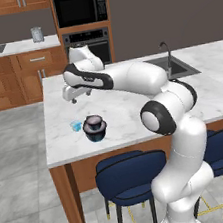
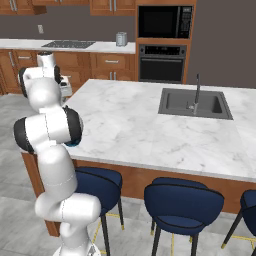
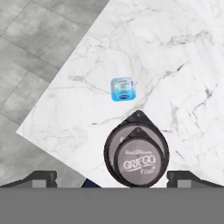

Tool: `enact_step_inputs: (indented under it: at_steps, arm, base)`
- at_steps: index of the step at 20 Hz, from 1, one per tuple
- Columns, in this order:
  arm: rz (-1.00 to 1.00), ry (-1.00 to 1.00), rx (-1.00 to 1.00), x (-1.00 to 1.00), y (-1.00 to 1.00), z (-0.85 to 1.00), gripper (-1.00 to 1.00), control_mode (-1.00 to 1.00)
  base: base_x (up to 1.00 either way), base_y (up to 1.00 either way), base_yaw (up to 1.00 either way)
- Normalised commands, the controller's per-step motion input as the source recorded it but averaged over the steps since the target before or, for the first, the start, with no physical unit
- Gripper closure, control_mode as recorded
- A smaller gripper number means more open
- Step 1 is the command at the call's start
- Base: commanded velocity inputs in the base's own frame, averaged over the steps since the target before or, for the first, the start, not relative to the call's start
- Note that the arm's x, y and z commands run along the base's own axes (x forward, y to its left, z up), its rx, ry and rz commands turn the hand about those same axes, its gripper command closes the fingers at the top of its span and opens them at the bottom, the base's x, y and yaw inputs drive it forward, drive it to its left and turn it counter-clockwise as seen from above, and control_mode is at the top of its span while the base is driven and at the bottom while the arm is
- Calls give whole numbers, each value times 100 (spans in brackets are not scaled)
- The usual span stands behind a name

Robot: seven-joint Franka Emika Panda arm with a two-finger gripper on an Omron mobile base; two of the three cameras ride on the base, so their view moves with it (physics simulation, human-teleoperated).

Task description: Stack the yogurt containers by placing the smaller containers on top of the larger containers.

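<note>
"GRIEGO" reads on the small dark tub (image 3: 141,162), nested in the wide dark tub (image 3: 118,142). Light-blue cup (image 3: 122,89) sits nearby on the counter (image 3: 183,52). Left base view shows the tool (image 1: 73,100) open above.

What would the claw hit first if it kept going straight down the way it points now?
Probably the small dark tub already sitting on the wide dark tub; the open claw straddles them. The light-blue cup lies off that line, though depth is unclear.
</note>
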Motion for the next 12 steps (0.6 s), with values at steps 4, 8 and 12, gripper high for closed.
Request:
enact_step_inputs:
  at_steps: [4,8,12]
  arm:
    - [0,0,0,6,0,0,-100,-100]
    - [0,0,0,0,0,0,-100,-100]
    - [0,0,0,0,0,0,-100,-100]
  base:
    - [0,0,0]
    - [0,0,0]
    - [0,0,0]
